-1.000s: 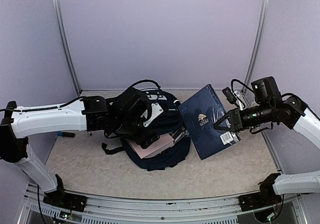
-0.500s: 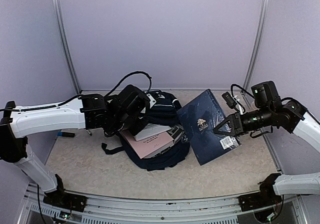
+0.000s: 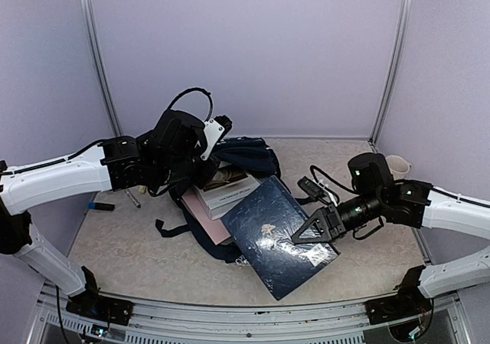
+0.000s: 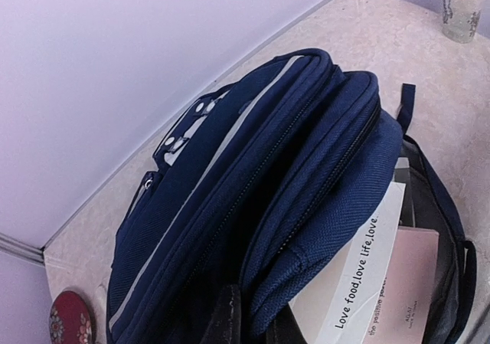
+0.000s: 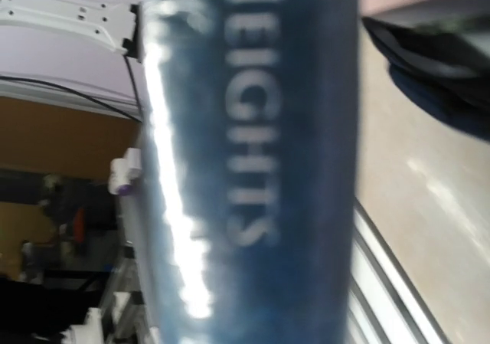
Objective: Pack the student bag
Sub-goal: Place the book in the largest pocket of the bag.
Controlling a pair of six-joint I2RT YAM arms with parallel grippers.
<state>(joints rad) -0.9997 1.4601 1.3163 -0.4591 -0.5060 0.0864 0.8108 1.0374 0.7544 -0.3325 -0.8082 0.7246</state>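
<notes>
The student bag [image 3: 246, 154] lies on the table [image 3: 138, 244] with its mouth gaping. The left gripper [image 4: 254, 325] has its fingers pinched tight on the navy fabric at the edge of the bag's opening, holding that edge up. Poking out of the bag's mouth is a white book [image 4: 360, 271] reading "Love food, love life", and under it a pink book [image 4: 409, 279]. Just right of the bag, the right gripper [image 3: 303, 235] is clamped on a navy hardcover book [image 3: 276, 240], tilted, its far corner reaching over the bag's open mouth. The spine fills the right wrist view, with "HEIGHTS" blurred across it. Well off to the bag's right, a mug [image 3: 396, 165] stands by the wall
</notes>
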